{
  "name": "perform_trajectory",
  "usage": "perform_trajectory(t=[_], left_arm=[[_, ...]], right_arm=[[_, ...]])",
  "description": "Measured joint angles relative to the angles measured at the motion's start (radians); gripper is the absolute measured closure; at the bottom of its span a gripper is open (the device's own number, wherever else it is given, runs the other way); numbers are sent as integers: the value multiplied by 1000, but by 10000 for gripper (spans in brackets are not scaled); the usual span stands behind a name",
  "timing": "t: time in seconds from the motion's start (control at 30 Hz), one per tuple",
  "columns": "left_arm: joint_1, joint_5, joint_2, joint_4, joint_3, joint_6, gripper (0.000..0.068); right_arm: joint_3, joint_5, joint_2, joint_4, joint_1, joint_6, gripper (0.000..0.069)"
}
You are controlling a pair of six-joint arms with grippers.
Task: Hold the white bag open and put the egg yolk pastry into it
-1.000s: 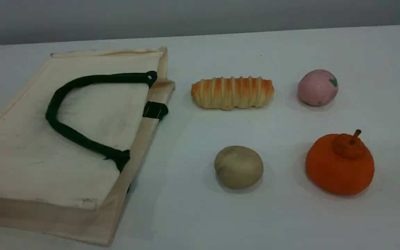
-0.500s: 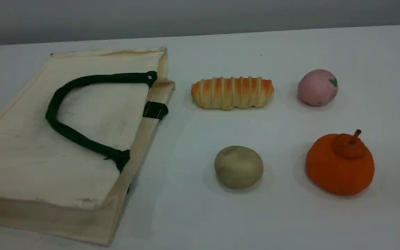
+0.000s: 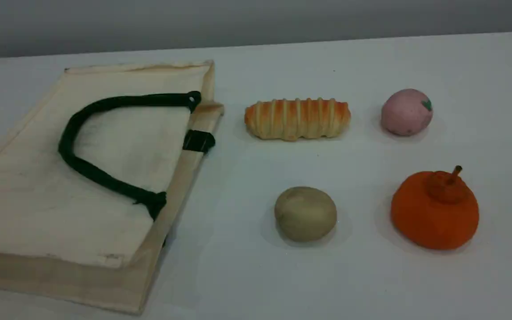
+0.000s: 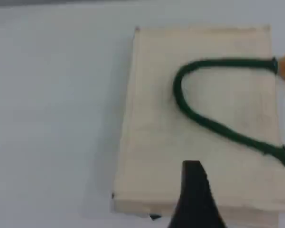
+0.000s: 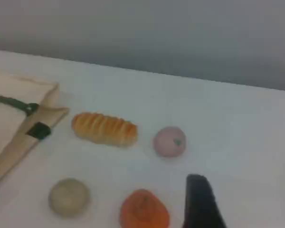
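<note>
The white bag (image 3: 82,186) lies flat and closed on the table's left, its dark green rope handle (image 3: 74,160) resting on top. To its right, the tan egg yolk pastry (image 3: 305,214) sits alone on the table. No arm shows in the scene view. The left wrist view looks down on the bag (image 4: 204,142) from well above, with one dark fingertip (image 4: 194,194) over its near edge. In the right wrist view, a fingertip (image 5: 199,202) hangs high over the table, and the pastry (image 5: 69,197) is lower left of it. Nothing is held by either gripper.
A striped bread loaf (image 3: 297,118) lies behind the pastry. A pink ball with a green leaf (image 3: 406,112) sits at the back right. An orange fruit with a stem (image 3: 435,210) stands right of the pastry. The white table (image 3: 247,275) is bare in front.
</note>
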Motion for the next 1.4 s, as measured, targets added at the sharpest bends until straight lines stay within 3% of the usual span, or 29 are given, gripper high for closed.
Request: perform_trajectory(t=[0.17, 0.47, 0.73, 0.9, 1.4], left_arm=[[0, -40, 218, 56, -134, 3, 235], [0, -12, 657, 45, -364, 0, 235], [0, -69, 921, 53, -432, 0, 235], [0, -72, 1021, 52, -432, 0, 235], [0, -217, 1300, 50, -432, -35, 235]], right_arm=[[-119, -55, 208, -17, 1, 0, 311], [-286, -123, 577, -49, 1, -3, 311], [-315, -163, 827, 16, 1, 23, 311], [-318, -199, 880, 59, 0, 26, 311], [-318, -241, 905, 212, 0, 18, 311]])
